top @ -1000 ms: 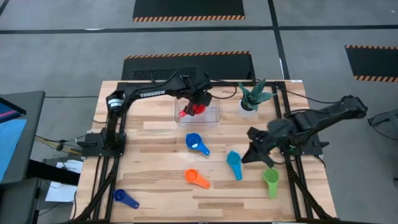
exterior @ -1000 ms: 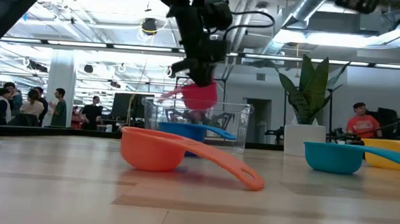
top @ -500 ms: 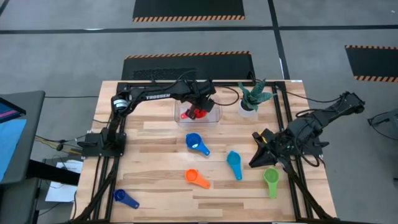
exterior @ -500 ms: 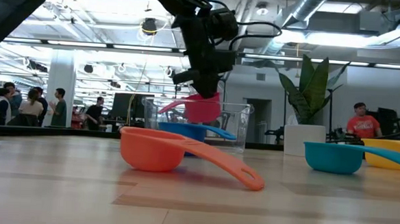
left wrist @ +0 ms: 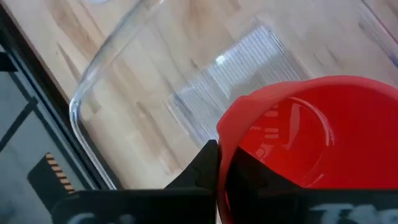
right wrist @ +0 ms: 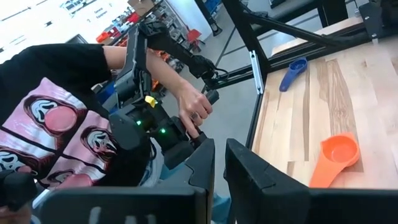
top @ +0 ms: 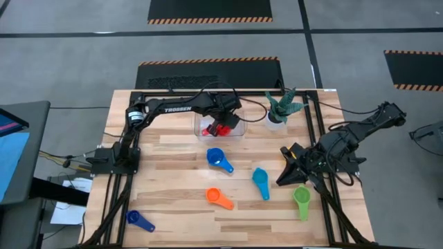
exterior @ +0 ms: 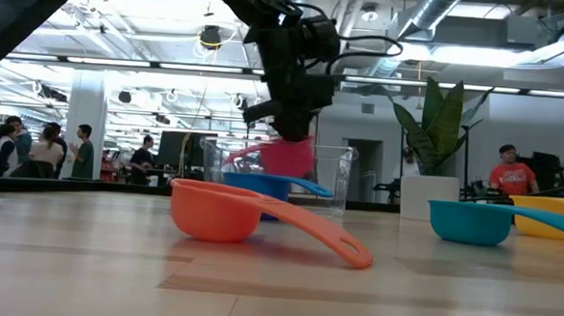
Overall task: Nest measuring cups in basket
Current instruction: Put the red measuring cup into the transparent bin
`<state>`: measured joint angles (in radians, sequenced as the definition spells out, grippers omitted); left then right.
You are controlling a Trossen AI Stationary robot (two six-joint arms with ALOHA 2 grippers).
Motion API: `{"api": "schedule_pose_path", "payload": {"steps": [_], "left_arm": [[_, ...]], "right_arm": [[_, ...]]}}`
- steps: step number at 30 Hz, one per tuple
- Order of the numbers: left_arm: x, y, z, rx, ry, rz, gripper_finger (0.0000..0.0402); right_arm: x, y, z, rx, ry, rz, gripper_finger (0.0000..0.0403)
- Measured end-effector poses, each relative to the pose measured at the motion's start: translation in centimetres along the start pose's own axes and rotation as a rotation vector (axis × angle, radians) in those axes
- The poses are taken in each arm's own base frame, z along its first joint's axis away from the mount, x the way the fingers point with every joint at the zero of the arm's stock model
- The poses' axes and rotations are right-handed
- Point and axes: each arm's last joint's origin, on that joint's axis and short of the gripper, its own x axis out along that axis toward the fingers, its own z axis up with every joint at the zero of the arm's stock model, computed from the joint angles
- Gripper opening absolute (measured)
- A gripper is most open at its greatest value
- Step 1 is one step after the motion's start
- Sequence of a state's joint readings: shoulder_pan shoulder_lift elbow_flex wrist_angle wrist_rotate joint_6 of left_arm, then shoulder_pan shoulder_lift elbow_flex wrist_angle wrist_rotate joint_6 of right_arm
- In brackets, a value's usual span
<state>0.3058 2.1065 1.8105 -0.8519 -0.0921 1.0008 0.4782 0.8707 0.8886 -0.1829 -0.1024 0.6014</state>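
Red cup, pincer-held, inside clear basket walls

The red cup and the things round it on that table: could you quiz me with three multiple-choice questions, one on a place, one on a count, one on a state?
1. Where is the red cup?
A. inside the clear basket
B. beside the plant
C. at the table's near left corner

2. How many cups lie loose on the table in the high view?
A. two
B. six
C. eight

3. How are the left gripper's jaws?
A. wide open, empty
B. shut on the red cup
C. shut on the basket's wall

Answers: 1 A, the low view shows it between the clear walls. 2 B, blue, teal, orange, green, dark blue and yellow. 3 B, the left wrist view shows the jaws clamping its rim.
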Motion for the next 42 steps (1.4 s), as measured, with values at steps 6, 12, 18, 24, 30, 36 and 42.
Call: {"api": "schedule_pose_path", "payload": {"steps": [6, 12, 18, 24, 30, 36, 42], "left_arm": [[1.8, -0.1, 0.1, -0.022, 0.047, 0.012, 0.0061], [1.7, 0.0, -0.1, -0.018, 0.12, 0.052, 0.011], [-0.7, 0.9, 0.5, 0.005, 0.294, 0.172, 0.0129], [-8.2, 0.7, 1.9, -0.2, 0.364, 0.126, 0.013], [-13.0, -0.3, 1.9, -0.676, 0.208, -0.042, 0.013], [-16.2, -2.9, 2.1, -0.721, 0.09, -0.208, 0.013], [-16.3, -6.8, 0.3, -0.732, 0.205, -0.205, 0.013]], "right_arm": [[0.0, 0.0, 0.0, 0.01, 0.005, -0.003, 0.0066], [0.0, -0.1, -0.2, 0.03, 0.019, -0.013, 0.0066], [0.0, -0.2, -0.3, 0.027, 0.035, -0.023, 0.0066], [0.0, -0.5, -0.7, 0.027, 0.071, -0.051, 0.0066], [-0.1, -0.6, -0.8, 0.026, 0.085, -0.062, 0.0066], [-0.1, -0.8, -1.1, 0.03, 0.112, -0.08, 0.0066], [-0.1, -0.9, -1.2, 0.032, 0.127, -0.091, 0.0066]]}}
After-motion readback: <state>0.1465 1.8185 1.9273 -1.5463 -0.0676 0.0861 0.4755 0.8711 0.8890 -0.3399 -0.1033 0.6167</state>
